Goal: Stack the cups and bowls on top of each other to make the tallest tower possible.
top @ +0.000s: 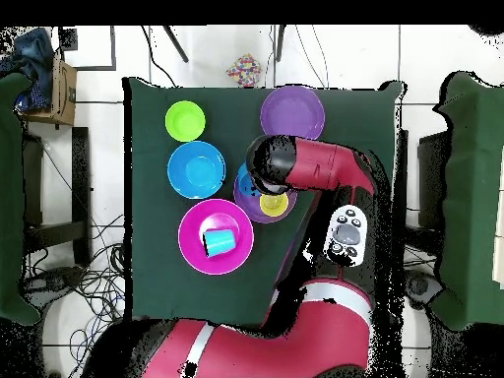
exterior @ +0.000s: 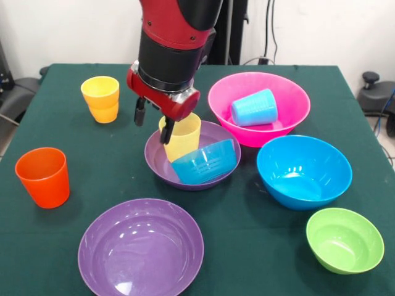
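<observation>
1. Green-clothed table [exterior: 259, 246]; white wall behind, cables on tiled floor [top: 89, 281].
2. Gripper [exterior: 152, 126], fingers apart, hovers near the pale yellow cup [exterior: 183, 137].
3. That cup and the small blue bowl [exterior: 205, 161] sit in a purple bowl [exterior: 162, 168].
4. Pink bowl [exterior: 290, 117] holds the light blue cup [exterior: 254, 108].

Bright even light — soft glare on purple bowl [exterior: 141, 250].

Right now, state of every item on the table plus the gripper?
gripper: open, both fingers outside the pale yellow cup, not gripping
pale yellow cup: upright in the far purple bowl
far purple bowl: upright, holds two items
small blue bowl: tipped on its side there
pink bowl: upright
light blue cup: on its side inside it
amber cups: nested, upright
orange cup: upright, empty
big blue bowl, green bowl, near purple bowl: upright, empty
</observation>
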